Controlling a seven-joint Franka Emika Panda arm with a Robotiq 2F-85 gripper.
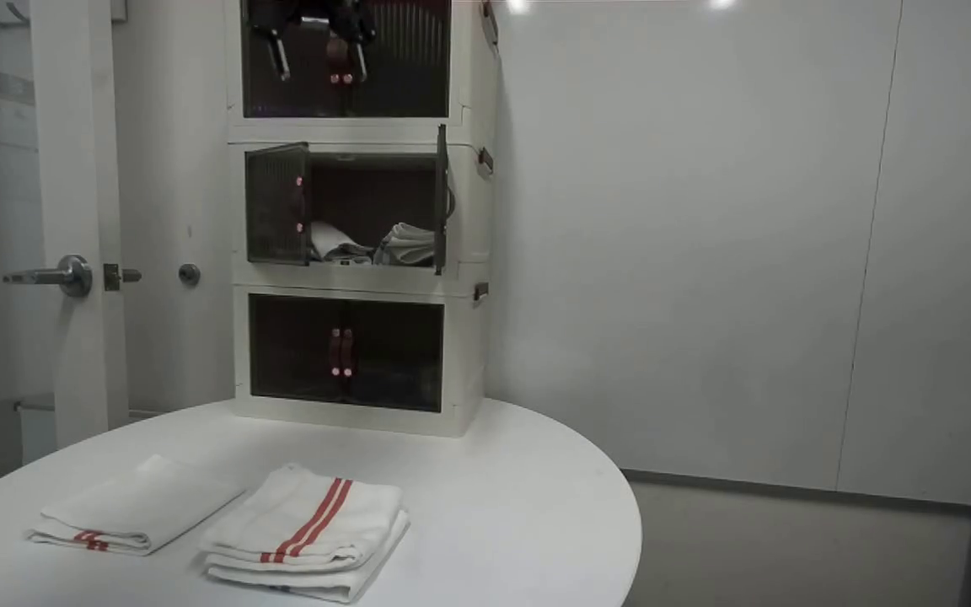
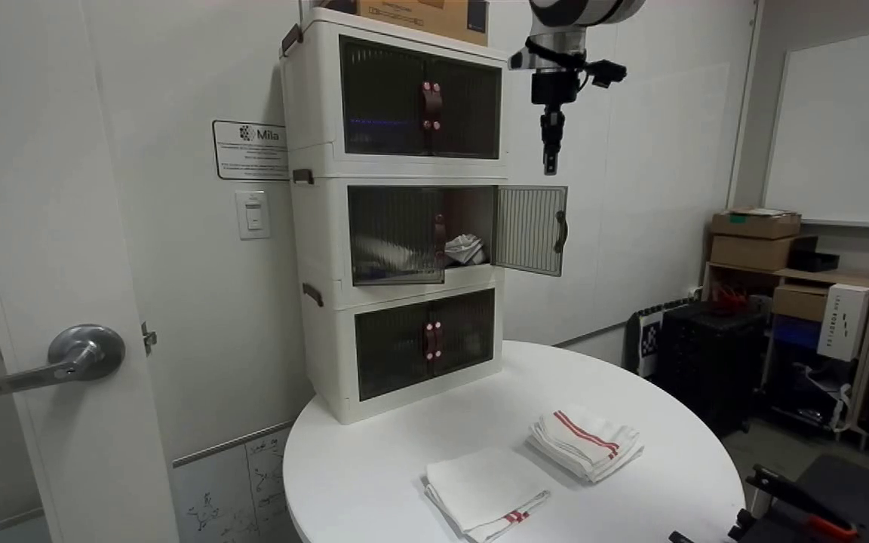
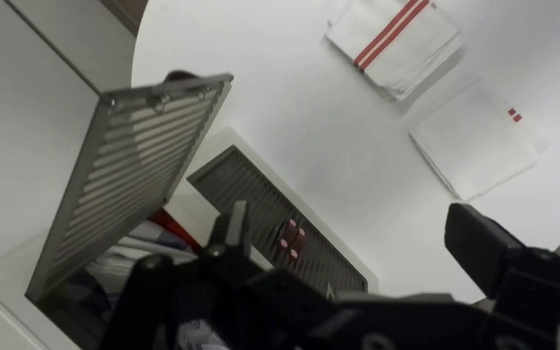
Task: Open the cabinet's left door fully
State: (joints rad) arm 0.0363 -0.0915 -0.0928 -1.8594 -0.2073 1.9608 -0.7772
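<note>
Left door [image 1: 275, 206] ajar, cloths [image 1: 408, 244] inside cabinet [image 1: 351, 276]

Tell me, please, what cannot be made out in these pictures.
Left door: jaws cover most or all of it in the wrist view.
Cloths inside the cabinet: the left door hides part in an exterior view; number unclear.
Whatever lies behind the bottom doors: dark tint obscures it in both exterior views.
Cardboard box: cut off by the upper edge in an exterior view.
Sign: fine print too small in an exterior view.
</note>
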